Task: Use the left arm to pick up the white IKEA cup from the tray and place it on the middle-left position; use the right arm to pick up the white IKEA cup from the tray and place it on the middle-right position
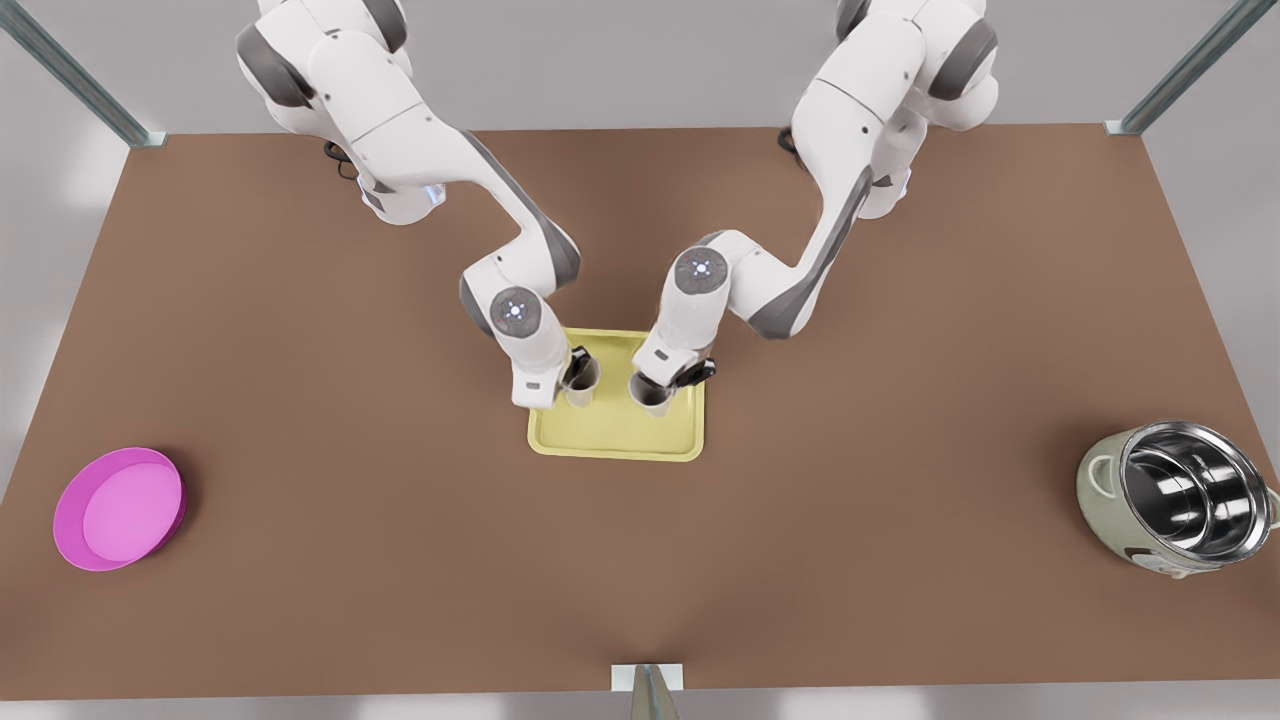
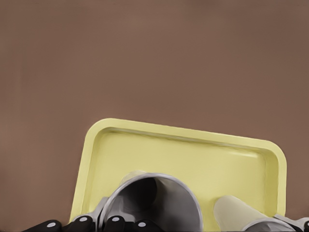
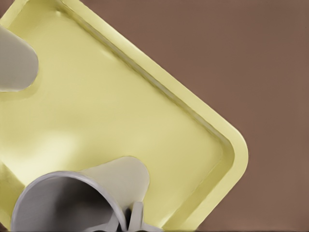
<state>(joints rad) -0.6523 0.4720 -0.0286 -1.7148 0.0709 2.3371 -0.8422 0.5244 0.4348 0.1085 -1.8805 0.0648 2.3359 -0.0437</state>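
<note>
both arms are down over the yellow tray (image 1: 617, 440) in the middle of the brown surface (image 1: 400, 560). left gripper (image 1: 578, 368) is pinching the rim of one white cup (image 1: 582, 388), right gripper (image 1: 672, 384) is pinching the other cup (image 1: 650, 398). both cups sit upright on the tray. pink dish (image 1: 120, 508) near one end edge, steel cooker pot (image 1: 1180, 497) near the opposite one.

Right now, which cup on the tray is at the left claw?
The cup on the front view's left, at the left claw; the other cup is at the right claw.
</note>
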